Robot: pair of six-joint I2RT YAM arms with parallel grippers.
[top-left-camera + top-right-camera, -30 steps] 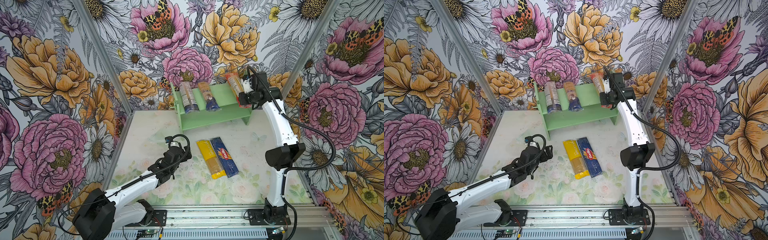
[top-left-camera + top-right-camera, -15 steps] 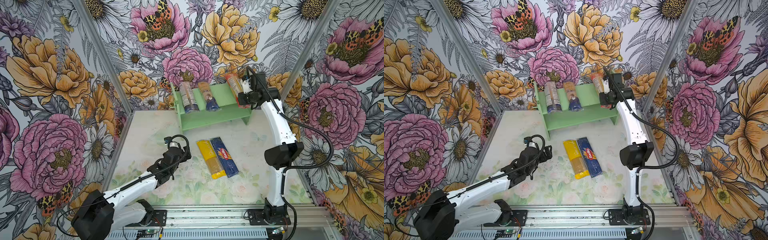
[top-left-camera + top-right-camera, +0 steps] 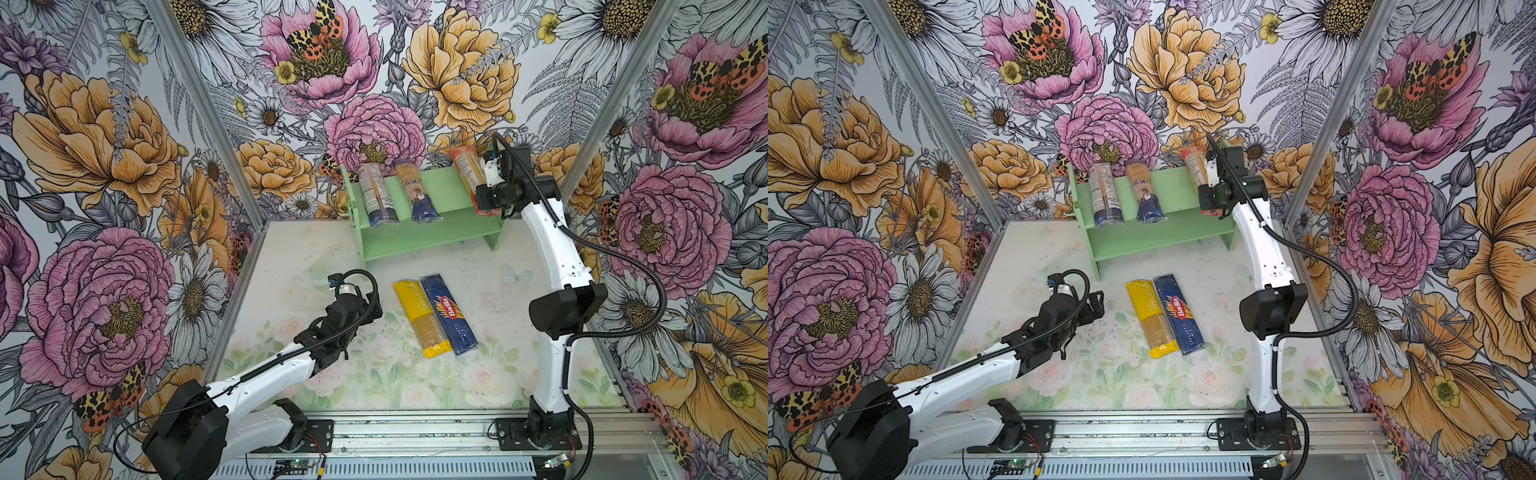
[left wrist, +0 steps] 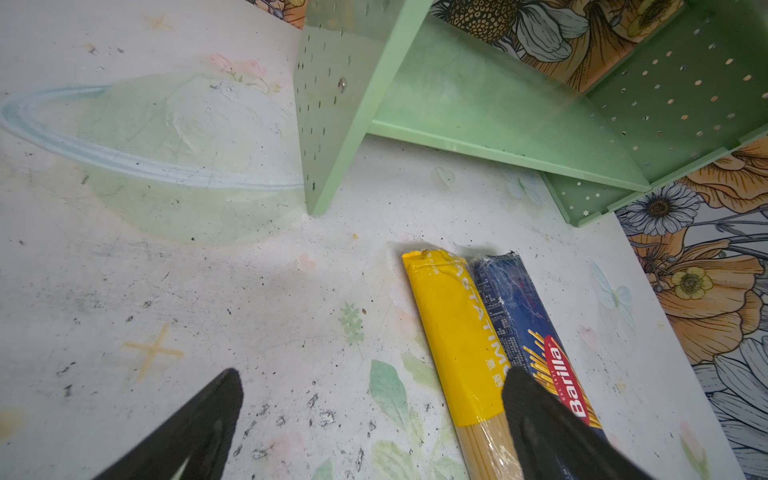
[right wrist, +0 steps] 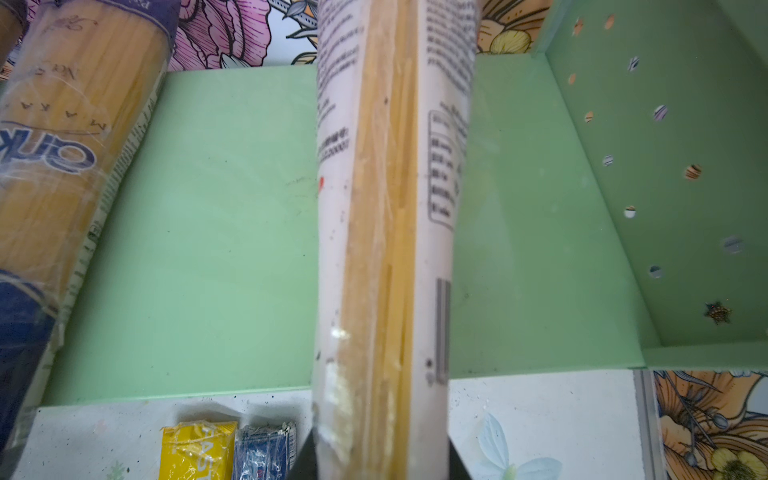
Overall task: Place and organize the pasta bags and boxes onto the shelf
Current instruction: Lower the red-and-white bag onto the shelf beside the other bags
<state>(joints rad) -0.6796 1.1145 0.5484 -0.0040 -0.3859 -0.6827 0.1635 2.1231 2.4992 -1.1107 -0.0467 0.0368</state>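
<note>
— At the upper right of both top views, what do we see at the shelf [image 3: 428, 237]?
— We see the right gripper [image 5: 380, 465] there, at the right end of the upper board [image 3: 451, 193]. Its jaws are pressed together on the lower end of the red-ended bag [image 3: 466, 168]. In the right wrist view this bag runs away from the camera, over the green board.
— Does the bag lie on the board?
— We cannot tell that. Its far end points to the flowered wall [image 3: 457, 83] behind the shelf. Its red end comes out past the front edge of the board, at the gripper.
— And the other packs on the shelf?
— Two more lie on the same board, in its left half: the left clear bag [image 3: 376, 195] and the right clear bag [image 3: 417, 193]. They are side by side with a gap between them, and their dark-blue ends hang a little over the front edge.
— What lies on the table [image 3: 291, 266]?
— In the centre of the frame we find the yellow bag [image 3: 419, 316] and the Barilla box [image 3: 449, 313]. They lie flat and touch along their long sides, the yellow one on the left.
— Where is the left gripper [image 4: 374, 374]?
— In both top views it is just to the left of the yellow bag, over the table. Its jaws stand wide apart, with the table surface and a part of the yellow bag in view between them. In the left wrist view one black finger [image 4: 540, 415] covers a part of both packs
</note>
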